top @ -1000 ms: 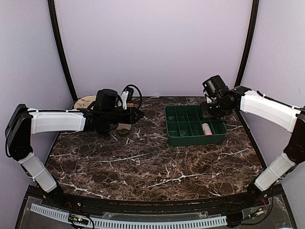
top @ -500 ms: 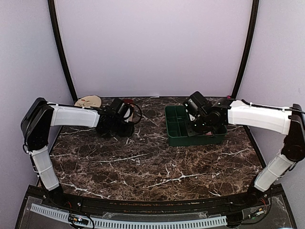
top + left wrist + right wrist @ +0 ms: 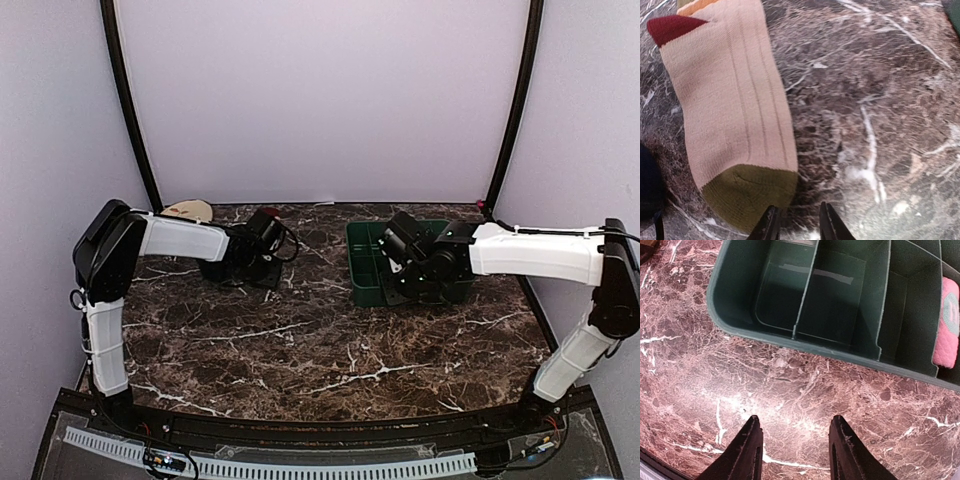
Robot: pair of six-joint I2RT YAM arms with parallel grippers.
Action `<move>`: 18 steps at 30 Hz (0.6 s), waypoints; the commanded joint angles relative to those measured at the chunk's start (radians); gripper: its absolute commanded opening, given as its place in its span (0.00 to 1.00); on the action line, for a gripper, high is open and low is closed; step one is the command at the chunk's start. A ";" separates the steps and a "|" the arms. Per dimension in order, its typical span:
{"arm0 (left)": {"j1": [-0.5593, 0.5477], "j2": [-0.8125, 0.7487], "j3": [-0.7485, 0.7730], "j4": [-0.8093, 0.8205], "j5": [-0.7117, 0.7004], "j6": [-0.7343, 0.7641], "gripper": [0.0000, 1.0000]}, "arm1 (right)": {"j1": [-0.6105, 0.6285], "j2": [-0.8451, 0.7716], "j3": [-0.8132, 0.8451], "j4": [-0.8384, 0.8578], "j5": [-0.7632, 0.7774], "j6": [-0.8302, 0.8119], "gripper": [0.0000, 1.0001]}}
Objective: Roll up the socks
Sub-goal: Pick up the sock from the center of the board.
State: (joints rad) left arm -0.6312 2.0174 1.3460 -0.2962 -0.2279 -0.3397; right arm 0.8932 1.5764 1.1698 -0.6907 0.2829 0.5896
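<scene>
A tan sock (image 3: 730, 100) lies flat on the marble in the left wrist view, with an olive toe (image 3: 747, 192), a red heel patch and an orange stripe. My left gripper (image 3: 798, 206) hovers just past the toe, jaws narrowly open with only table between them. In the top view it (image 3: 262, 262) is low at the back left and hides the sock. The pink sock (image 3: 947, 322), rolled, sits in a right compartment of the green tray (image 3: 805, 342). My right gripper (image 3: 796, 418) is open over bare marble in front of the tray.
The green tray (image 3: 360, 272) has several compartments and stands at the back right, partly covered by my right arm (image 3: 520, 250). A round beige plate (image 3: 188, 210) lies in the back left corner. Purple walls close the table at the back and sides.
My left arm has dropped low over the tan sock, its jaws parting a little. My right arm swung left and down from above the tray to its front edge.
</scene>
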 commanded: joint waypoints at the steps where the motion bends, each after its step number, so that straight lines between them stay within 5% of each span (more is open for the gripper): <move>1: 0.010 0.009 0.032 -0.030 -0.058 0.012 0.32 | 0.009 0.042 -0.010 0.036 -0.024 0.015 0.42; 18: 0.010 0.057 0.044 -0.028 -0.056 0.029 0.43 | 0.009 0.135 0.041 0.044 -0.056 -0.009 0.42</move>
State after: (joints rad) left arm -0.6254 2.0457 1.3739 -0.2897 -0.2783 -0.3157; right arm 0.8944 1.6936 1.1728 -0.6544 0.2317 0.5850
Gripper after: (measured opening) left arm 0.422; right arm 0.419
